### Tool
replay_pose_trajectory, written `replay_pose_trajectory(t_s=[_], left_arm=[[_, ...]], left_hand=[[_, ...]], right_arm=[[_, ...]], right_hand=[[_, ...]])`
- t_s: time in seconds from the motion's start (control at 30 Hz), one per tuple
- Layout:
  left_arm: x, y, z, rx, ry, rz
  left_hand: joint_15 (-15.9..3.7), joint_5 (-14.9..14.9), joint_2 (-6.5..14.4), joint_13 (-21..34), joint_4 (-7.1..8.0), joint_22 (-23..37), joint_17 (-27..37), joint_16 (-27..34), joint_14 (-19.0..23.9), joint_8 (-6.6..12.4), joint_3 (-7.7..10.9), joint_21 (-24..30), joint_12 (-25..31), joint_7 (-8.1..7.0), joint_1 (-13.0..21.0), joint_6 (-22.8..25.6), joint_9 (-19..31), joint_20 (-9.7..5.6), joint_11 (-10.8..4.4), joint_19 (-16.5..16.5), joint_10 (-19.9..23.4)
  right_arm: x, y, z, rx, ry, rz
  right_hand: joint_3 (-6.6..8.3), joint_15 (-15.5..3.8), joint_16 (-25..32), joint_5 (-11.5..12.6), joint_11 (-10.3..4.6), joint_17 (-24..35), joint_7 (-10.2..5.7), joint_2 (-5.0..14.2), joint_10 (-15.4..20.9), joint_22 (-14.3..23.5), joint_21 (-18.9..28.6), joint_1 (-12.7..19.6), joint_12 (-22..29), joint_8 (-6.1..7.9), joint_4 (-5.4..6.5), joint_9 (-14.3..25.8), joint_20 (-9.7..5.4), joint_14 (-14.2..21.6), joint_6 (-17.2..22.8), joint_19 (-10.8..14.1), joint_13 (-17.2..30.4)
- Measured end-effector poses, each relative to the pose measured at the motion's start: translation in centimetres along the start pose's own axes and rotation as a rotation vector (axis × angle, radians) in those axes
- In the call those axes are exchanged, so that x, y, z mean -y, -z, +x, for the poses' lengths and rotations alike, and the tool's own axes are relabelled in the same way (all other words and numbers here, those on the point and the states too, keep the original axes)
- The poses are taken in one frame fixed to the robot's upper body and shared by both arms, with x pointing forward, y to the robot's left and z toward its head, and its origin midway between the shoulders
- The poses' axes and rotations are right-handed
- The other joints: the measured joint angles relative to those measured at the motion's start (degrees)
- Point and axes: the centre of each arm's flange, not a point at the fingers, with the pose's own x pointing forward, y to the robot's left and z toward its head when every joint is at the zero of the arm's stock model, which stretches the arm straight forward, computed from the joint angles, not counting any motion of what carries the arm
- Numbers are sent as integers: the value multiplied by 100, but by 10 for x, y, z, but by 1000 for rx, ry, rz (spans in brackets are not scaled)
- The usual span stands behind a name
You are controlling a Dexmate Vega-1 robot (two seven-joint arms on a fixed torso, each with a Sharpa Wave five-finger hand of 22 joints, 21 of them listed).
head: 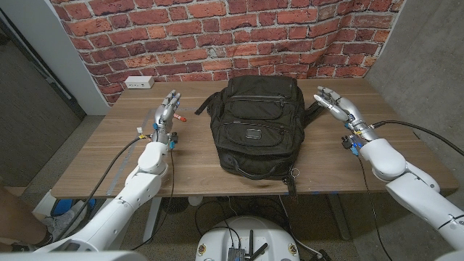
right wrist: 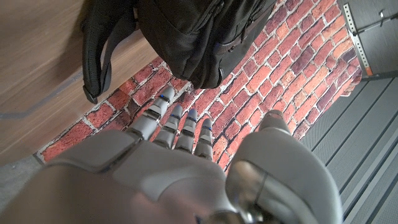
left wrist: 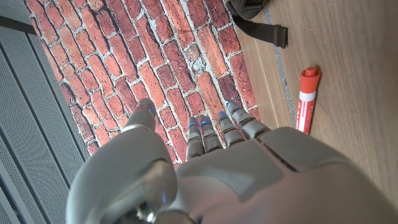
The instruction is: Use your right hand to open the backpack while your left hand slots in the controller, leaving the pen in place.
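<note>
A black backpack point(head: 255, 125) lies closed on the wooden table's middle, front pocket up, a zipper pull with a ring hanging at its near edge. Its upper end point(right wrist: 199, 34) and a strap point(right wrist: 96, 56) appear in the right wrist view. A red and white pen point(left wrist: 305, 98) lies on the table close to my left hand point(head: 167, 114), seen as a small red mark point(head: 180, 116) in the head view. My left hand is left of the backpack, fingers apart, holding nothing. My right hand point(head: 338, 105) hovers right of the backpack, fingers spread and empty.
A white power strip point(head: 138, 83) sits at the table's back left corner. A red brick wall point(head: 217, 36) stands right behind the table. A black strap end point(left wrist: 267, 31) lies near the pen. Cables run along both forearms.
</note>
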Motion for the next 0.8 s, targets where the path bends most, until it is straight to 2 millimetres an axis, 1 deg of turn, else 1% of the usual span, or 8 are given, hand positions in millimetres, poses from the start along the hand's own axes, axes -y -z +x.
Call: replay_pose_trajectory(t_s=[0.1, 0.27, 0.4, 0.43, 0.5, 0.67, 0.73, 0.8], left_arm=[[1, 0, 0, 0, -6, -3], [2, 1, 0, -5, -13, -6], [4, 2, 0, -8, -14, -9], [4, 2, 0, -10, -14, -11], [5, 3, -1, -12, -15, -16], [8, 5, -2, -17, -15, -25], [8, 6, -2, -18, -15, -29], [9, 7, -3, -18, -14, -33]], left_hand=[[0, 0, 21, 0, -1, 0, 0, 0, 0, 22, -1, 21, 25, 4, -21, 4, 0, 0, 14, 0, 15], [-21, 0, 31, 0, -1, 0, 0, 0, 21, 22, 0, 43, 25, 30, -75, 30, 1, 0, 44, 0, 44], [-21, 0, 31, 1, -1, 0, 0, 0, 21, 22, -1, 43, 25, 30, -75, 30, 1, 0, 45, 0, 44], [-21, 0, 48, 0, -1, 1, 0, 0, 21, 22, 0, 43, 25, 30, -92, 30, 0, 0, 45, 0, 44], [-21, 0, 52, 1, 15, 1, 0, 0, 21, 22, 16, 43, 25, 30, -98, 30, 1, 0, 45, 0, 45], [-21, 0, 45, 1, 22, 1, 0, 0, 21, 22, 23, 43, 25, 30, -150, 30, 1, 0, 45, 0, 44], [-21, 0, 45, 1, 22, 1, 0, 0, 21, 22, 23, 43, 24, 30, -150, 30, 1, 0, 45, 0, 44], [-21, 0, 23, 1, 22, 1, 0, -1, 21, 22, 23, 43, 24, 30, -173, 30, 1, 0, 45, 0, 44]], right_arm=[[0, 4, 2, 0, 8, 25], [0, 11, 6, -3, 27, 75], [0, 16, 8, -5, 41, 119], [0, 18, 8, -7, 44, 128], [0, 21, 10, -10, 50, 149], [0, 27, 13, -15, 55, 191], [-1, 31, 14, -20, 57, 211], [-1, 34, 17, -21, 57, 230]], right_hand=[[-15, 18, -18, 0, 0, -26, 20, -9, 0, 0, 0, -77, 0, 0, 49, 0, 8, -18, -22, -7, 0], [-38, -12, -18, 0, 0, -26, 29, 8, 0, 0, 0, -165, 0, 0, 73, 0, 38, -48, -31, -38, 0], [-70, -13, -18, 0, 0, -47, 59, 13, 0, 0, -44, -223, 0, 0, 105, -16, 7, -48, -61, -69, 0], [-85, -13, -18, 0, 0, -53, 59, 20, 0, 1, -44, -292, 0, 0, 119, -17, 7, -48, -61, -69, 1], [-86, -13, -18, 0, 0, -54, 82, 13, 0, 1, -44, -296, 0, 0, 120, -16, 20, -47, -84, -82, 1], [-110, -24, -18, 0, 11, -54, 101, 65, -11, 1, -44, -410, 0, 0, 189, -16, 0, -59, -103, -123, 1], [-111, -24, -18, 0, 11, -67, 101, 43, -10, 1, -44, -431, 0, 0, 189, -16, -1, -58, -103, -122, 1], [-111, -24, -18, 0, 11, -79, 101, 81, -10, 1, -44, -469, 0, 0, 190, -16, -1, -58, -103, -121, 1]])
